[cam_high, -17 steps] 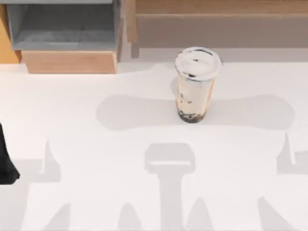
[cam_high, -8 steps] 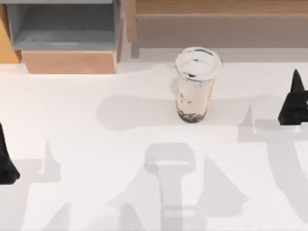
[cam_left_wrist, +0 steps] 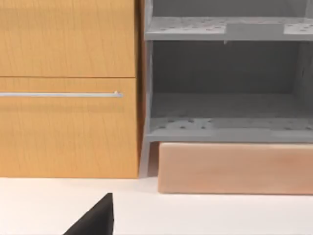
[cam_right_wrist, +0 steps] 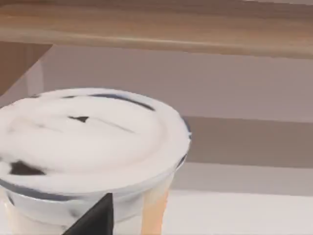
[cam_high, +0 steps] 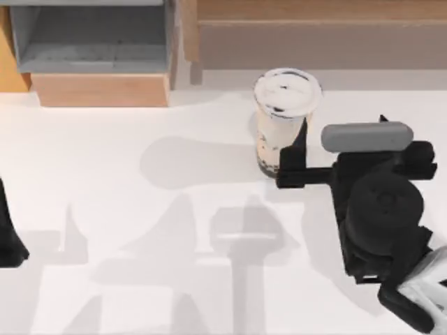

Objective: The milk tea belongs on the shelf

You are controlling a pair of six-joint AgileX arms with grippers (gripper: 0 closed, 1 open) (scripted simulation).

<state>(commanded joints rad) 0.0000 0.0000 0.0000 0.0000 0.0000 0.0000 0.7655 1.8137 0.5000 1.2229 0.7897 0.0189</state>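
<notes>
The milk tea (cam_high: 279, 132) stands upright on the white table, a clear cup with a white lid (cam_right_wrist: 88, 132) and dark pearls at its base. My right gripper (cam_high: 342, 128) is open just right of the cup and points toward the back. Its left finger (cam_high: 299, 150) is close against the cup's right side, and the cup is not between the fingers. The grey shelf (cam_high: 91, 42) sits at the back left, and the left wrist view shows its bare boards (cam_left_wrist: 225, 122). My left gripper (cam_high: 8, 241) is parked at the table's left edge.
A wooden block (cam_high: 101, 91) lies under the shelf front. A wooden cabinet with a drawer rail (cam_left_wrist: 63, 93) stands beside the shelf. A long wooden unit (cam_high: 314, 35) runs along the back behind the cup. White tabletop (cam_high: 174, 209) stretches between cup and shelf.
My right arm has come in from the right edge and moved left to the cup's right side. The cup and my left arm have not moved.
</notes>
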